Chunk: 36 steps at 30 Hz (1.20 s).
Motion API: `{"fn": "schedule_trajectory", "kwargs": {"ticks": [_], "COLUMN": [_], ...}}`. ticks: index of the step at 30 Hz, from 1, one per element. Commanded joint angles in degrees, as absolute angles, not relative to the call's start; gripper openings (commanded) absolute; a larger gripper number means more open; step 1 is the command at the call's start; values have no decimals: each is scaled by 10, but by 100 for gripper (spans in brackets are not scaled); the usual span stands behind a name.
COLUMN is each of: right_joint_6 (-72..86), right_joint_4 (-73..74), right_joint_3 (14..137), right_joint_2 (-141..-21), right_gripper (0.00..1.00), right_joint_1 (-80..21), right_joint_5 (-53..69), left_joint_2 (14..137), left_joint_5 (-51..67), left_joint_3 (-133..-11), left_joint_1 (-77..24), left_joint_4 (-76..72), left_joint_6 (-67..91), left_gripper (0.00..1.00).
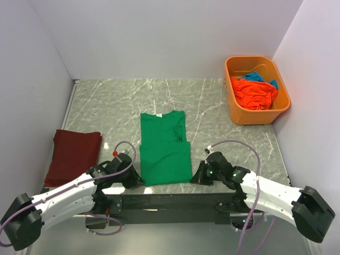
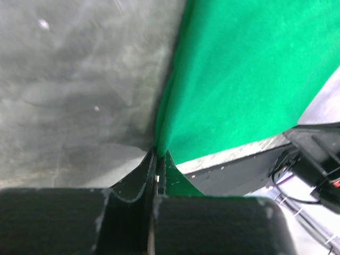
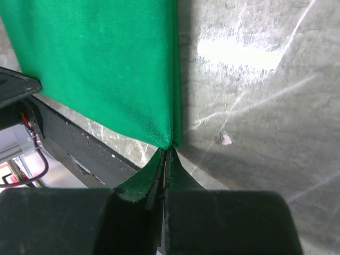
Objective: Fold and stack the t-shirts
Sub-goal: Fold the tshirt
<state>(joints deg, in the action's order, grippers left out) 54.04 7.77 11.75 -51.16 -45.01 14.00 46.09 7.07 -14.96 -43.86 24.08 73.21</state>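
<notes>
A bright green t-shirt (image 1: 163,147) lies flat in the middle of the marble table, sleeves folded in. My left gripper (image 1: 134,179) is shut on its near left corner; the left wrist view shows the green cloth (image 2: 239,79) pinched between the jaws at my gripper (image 2: 158,155). My right gripper (image 1: 197,176) is shut on the near right corner, with the green cloth (image 3: 101,64) pinched at my gripper (image 3: 169,150). A folded maroon t-shirt (image 1: 73,154) lies at the left. An orange t-shirt (image 1: 254,92) and a blue one (image 1: 257,76) sit crumpled in the tub.
The rigid orange plastic tub (image 1: 252,116) stands at the back right. The table's near edge and black mounting rail (image 1: 170,202) run just below the shirt. White walls close in the table on the left, back and right.
</notes>
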Motion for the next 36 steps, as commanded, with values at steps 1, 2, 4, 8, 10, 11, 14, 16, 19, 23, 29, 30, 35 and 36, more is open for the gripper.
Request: {"fn": "schedule_trajectory", "kwargs": {"ticks": [1, 2, 4, 8, 10, 11, 14, 16, 19, 23, 29, 30, 35, 36], "right_joint_6": [529, 529, 533, 539, 531, 527, 499, 477, 452, 427, 381, 371, 346, 341], "right_joint_4": [103, 113, 121, 160, 176, 193, 227, 234, 239, 239, 206, 202, 184, 183], "right_joint_3": [102, 98, 85, 86, 105, 115, 164, 203, 260, 329, 414, 437, 514, 541], "right_joint_2": [-462, -451, -415, -360, -334, -330, -334, -362, -409, -485, -579, -606, -684, -711], "right_gripper": [0, 0, 0, 0, 0, 0, 0, 0, 0, 0, 0, 0, 0, 0], "right_joint_1": [-450, -450, -454, -463, -463, -463, -462, -463, -463, -452, -396, -379, -338, -333], "right_joint_5": [127, 127, 128, 122, 113, 100, 57, 46, 20, 1, 28, 37, 69, 70], "left_joint_2": [439, 430, 423, 417, 414, 412, 429, 449, 492, 520, 569, 577, 638, 648], "left_joint_5": [58, 51, 42, 14, 1, 2, -44, -48, -48, -11, 44, 48, 76, 90], "left_joint_3": [-138, -137, -135, -152, -183, -194, -235, -269, -315, -349, -392, -408, -453, -467], "left_joint_1": [-468, -476, -504, -541, -544, -543, -541, -531, -505, -430, -349, -335, -286, -268], "left_joint_4": [256, 255, 258, 272, 291, 307, 315, 313, 310, 287, 255, 252, 227, 222], "left_joint_6": [757, 768, 780, 794, 786, 776, 752, 732, 694, 643, 598, 595, 584, 583], "left_gripper": [1, 1, 1, 1, 1, 1, 1, 1, 0, 1, 1, 1, 1, 1]}}
